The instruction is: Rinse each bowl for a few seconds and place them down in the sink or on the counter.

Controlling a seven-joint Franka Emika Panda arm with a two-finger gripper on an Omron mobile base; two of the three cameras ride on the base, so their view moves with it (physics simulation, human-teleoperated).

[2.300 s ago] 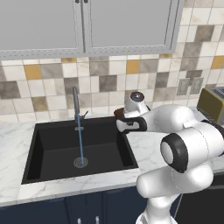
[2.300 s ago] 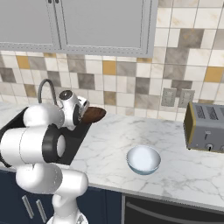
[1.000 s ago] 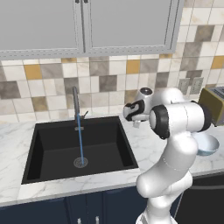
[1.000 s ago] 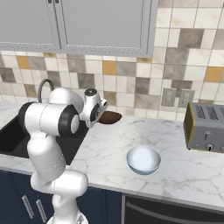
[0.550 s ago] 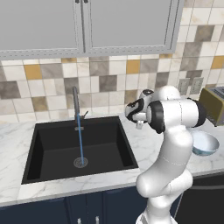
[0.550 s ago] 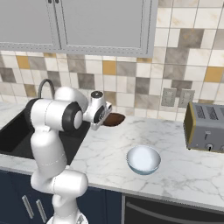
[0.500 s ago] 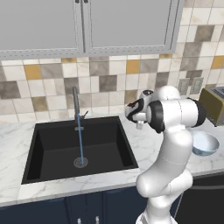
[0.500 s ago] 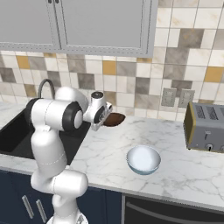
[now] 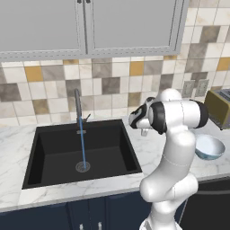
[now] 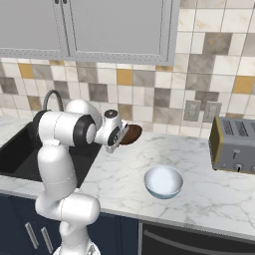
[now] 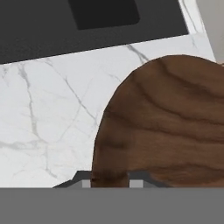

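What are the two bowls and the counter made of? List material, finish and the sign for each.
Brown bowl: looks like wood, matte; dark grain lines.
White bowl: likely glazed ceramic, maybe plastic; glossy, pale blue tint.
Counter: looks like polished marble; white with grey veins.

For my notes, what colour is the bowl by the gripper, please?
Dark brown bowl, wood-grained; hand view.

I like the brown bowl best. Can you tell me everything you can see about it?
The brown bowl is round and dark, with wavy wood grain on its side. It looks wooden. It sits at the gripper, tilted, with the finger tips at its rim. It is over the white marble counter, just right of the black sink, near the tiled wall. Whether it rests on the counter yet is hard to tell.
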